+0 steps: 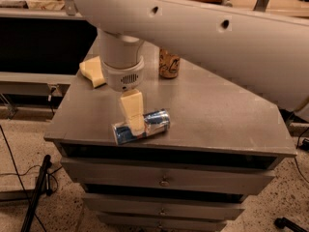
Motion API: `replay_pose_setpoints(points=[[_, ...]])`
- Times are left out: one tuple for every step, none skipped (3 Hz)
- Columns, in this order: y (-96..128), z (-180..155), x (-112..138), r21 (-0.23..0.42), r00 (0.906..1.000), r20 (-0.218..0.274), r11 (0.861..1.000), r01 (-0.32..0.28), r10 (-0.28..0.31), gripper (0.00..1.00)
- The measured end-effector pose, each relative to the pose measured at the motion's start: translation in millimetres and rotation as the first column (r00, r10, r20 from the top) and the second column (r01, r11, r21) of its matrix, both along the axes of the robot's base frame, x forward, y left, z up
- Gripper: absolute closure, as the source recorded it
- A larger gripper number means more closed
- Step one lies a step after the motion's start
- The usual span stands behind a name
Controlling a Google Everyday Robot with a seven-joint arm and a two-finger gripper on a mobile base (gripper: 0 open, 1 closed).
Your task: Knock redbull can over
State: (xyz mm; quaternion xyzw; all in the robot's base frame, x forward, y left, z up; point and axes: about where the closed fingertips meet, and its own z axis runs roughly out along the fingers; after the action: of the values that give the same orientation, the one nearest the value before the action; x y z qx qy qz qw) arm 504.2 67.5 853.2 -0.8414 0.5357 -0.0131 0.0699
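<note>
Silver and blue, the redbull can (157, 122) lay on its side near the front edge of the cabinet top (217, 115). Its length ran roughly left to right and its right end was tipped slightly toward the back. Judged from that, the knock itself was done, because the can was flat on the surface and no longer upright. What seemed left was for the arm to pull clear and for the can to stay where it lay without rolling off the front lip.

The gripper (133, 115) hung straight down from the white wrist (123, 66). Its cream-coloured tip lay across the middle of the can, either touching it or just in front of it. Whether the gripper was spread or pressed together could not be told from this angle, and nothing showed it clamping the can.

The surface was a dull grey metal top on a set of drawers (164, 178), with a small knob (165, 181) on the upper front. A shorter gold-brown soda can (169, 64) stood upright toward the back, well apart from the fallen can. A pale yellow sponge-like block (92, 71) sat at the back left corner. Below lay a speckled floor (58, 211) with dark cables (34, 197) at the left, and the room behind was dim, with shelving along the top.
</note>
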Motion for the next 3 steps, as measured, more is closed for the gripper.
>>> replay_pose_setpoints(points=[[-5.2, -4.9, 1.3, 0.07, 1.0, -0.007, 0.998, 0.002, -0.002, 0.0], [-12.4, -9.6, 2.6, 0.153, 0.9999, -0.015, 0.988, 0.01, -0.008, 0.0], [-14.1, -9.9, 3.0, 0.172, 0.9998, -0.015, 0.985, 0.012, -0.01, 0.0]])
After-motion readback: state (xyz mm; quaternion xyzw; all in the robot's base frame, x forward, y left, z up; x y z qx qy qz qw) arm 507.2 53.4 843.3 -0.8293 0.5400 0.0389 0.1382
